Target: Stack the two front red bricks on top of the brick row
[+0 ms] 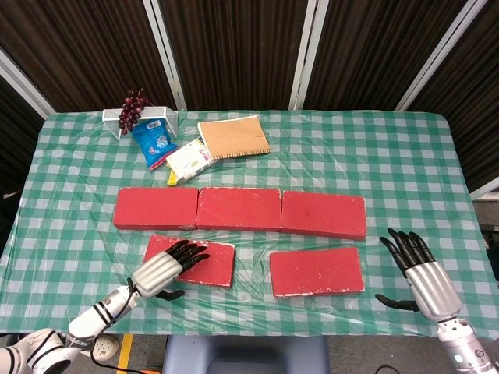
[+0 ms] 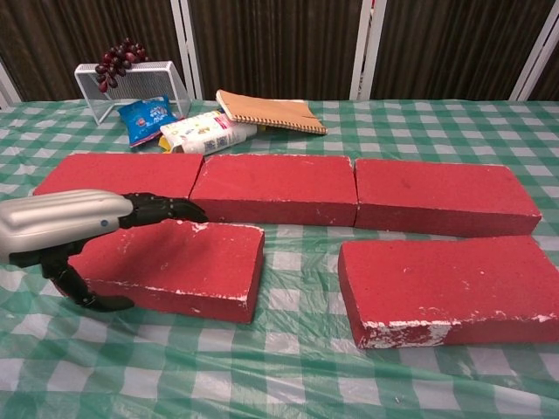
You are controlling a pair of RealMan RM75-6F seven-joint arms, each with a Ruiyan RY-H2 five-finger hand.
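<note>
Three red bricks lie end to end as a row [image 1: 238, 209] [image 2: 275, 188] across the middle of the checked cloth. In front of it lie the front left brick [image 1: 209, 262] [image 2: 188, 262] and the front right brick [image 1: 316, 271] [image 2: 445, 288], both flat on the table. My left hand [image 1: 166, 267] [image 2: 83, 231] reaches over the left end of the front left brick, its fingers stretched above the top and its thumb by the near face; it holds nothing. My right hand [image 1: 421, 274] hovers to the right of the front right brick with fingers spread and apart from it; it is outside the chest view.
At the back left stands a white wire basket [image 1: 156, 121] [image 2: 157, 83] with dark grapes [image 1: 132, 109]. Near it lie a blue snack bag [image 1: 153, 142], a small carton [image 1: 188, 160] and a brown notebook [image 1: 234, 136]. The table's front edge runs just below both hands.
</note>
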